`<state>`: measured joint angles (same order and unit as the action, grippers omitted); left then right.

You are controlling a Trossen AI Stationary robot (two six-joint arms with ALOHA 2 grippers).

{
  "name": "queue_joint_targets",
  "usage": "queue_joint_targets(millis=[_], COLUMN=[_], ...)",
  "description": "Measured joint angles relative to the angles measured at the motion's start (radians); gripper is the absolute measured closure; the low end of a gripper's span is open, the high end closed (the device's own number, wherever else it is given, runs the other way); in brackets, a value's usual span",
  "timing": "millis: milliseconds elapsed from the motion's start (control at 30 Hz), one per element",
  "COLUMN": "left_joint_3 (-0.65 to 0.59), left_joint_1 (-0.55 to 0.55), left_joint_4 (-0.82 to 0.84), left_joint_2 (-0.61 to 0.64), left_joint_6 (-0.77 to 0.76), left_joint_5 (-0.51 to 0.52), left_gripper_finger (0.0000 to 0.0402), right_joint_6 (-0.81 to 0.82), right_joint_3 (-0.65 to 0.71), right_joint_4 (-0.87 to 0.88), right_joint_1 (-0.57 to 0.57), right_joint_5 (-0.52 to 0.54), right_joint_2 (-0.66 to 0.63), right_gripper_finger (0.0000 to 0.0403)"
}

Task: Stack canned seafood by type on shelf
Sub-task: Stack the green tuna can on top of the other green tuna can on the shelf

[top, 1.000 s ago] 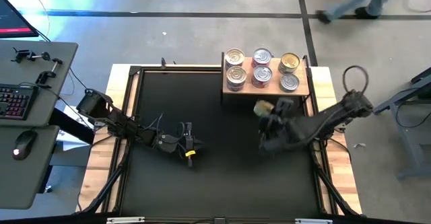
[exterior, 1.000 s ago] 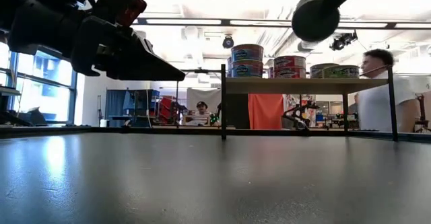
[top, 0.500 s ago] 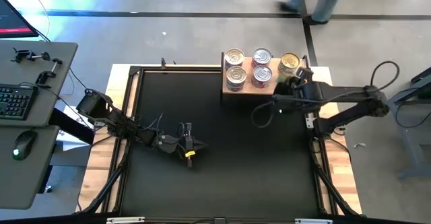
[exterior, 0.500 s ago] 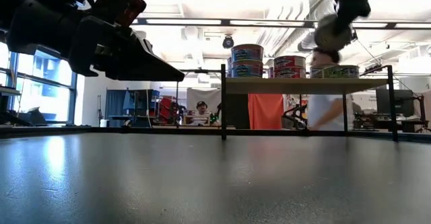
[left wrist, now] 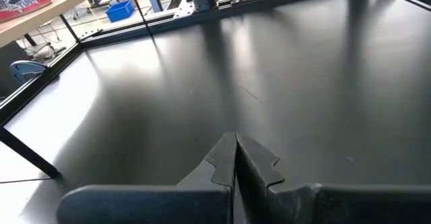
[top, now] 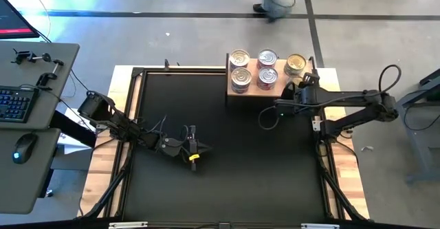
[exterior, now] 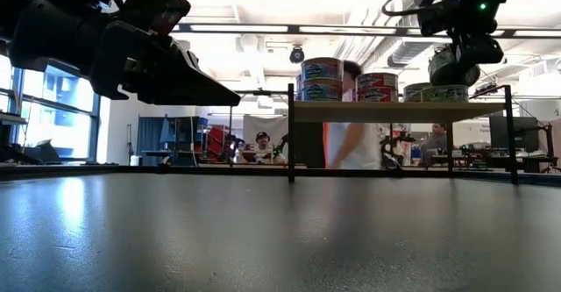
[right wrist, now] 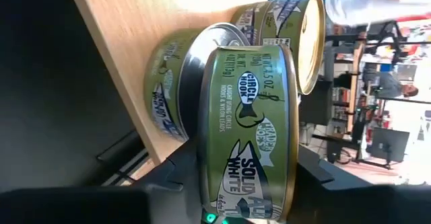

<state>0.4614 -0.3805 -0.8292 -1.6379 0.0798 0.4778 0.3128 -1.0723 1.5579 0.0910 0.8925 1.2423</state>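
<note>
Two arms over the black table (top: 227,160): shelf (top: 275,91) at its far edge carries tin stacks, right gripper (top: 297,90) clamping a green-label tin (right wrist: 248,130) directly above another green tin (right wrist: 176,89); left gripper (top: 194,150) clenched, idle mid-table.

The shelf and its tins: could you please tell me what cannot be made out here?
- High view: the right gripper hides the near right tin on the shelf.
- Low view: the front stacks hide the tins behind.
- Right wrist view: the held green tin blocks part of the green tins behind it.
</note>
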Motion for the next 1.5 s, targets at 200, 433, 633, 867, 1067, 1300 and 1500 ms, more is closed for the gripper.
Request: queue_joint_targets(millis=[200,433,633,867,1067,1300,1500], left_joint_3=[0.000,0.000,0.000,0.000,0.000,0.000,0.000], left_joint_1=[0.000,0.000,0.000,0.000,0.000,0.000,0.000], left_joint_4=[-0.001,-0.001,-0.002,-0.002,-0.002,-0.002,-0.002], left_joint_2=[0.000,0.000,0.000,0.000,0.000,0.000,0.000], left_joint_6=[-0.001,0.000,-0.001,-0.001,-0.001,-0.017,-0.017], left_joint_5=[0.000,0.000,0.000,0.000,0.000,0.000,0.000], left_gripper_finger=[0.0401,0.0400,0.0400,0.0400,0.0400,0.0400,0.0400], right_joint_6=[-0.001,-0.008,-0.026,-0.026,-0.023,-0.007,-0.006], right_joint_3=[0.014,0.007,0.007,0.006,0.006,0.006,-0.062], right_joint_4=[-0.011,-0.022,-0.037,-0.047,-0.058,-0.056,-0.141], right_joint_1=[0.000,0.000,0.000,0.000,0.000,0.000,0.000], right_joint_5=[-0.025,-0.020,0.017,0.019,0.024,0.016,-0.138], right_joint_2=[0.001,0.001,0.001,0.001,0.000,-0.051,-0.094], right_gripper_finger=[0.0200,0.0156,0.0144,0.0144,0.0143,0.0143,0.0144])
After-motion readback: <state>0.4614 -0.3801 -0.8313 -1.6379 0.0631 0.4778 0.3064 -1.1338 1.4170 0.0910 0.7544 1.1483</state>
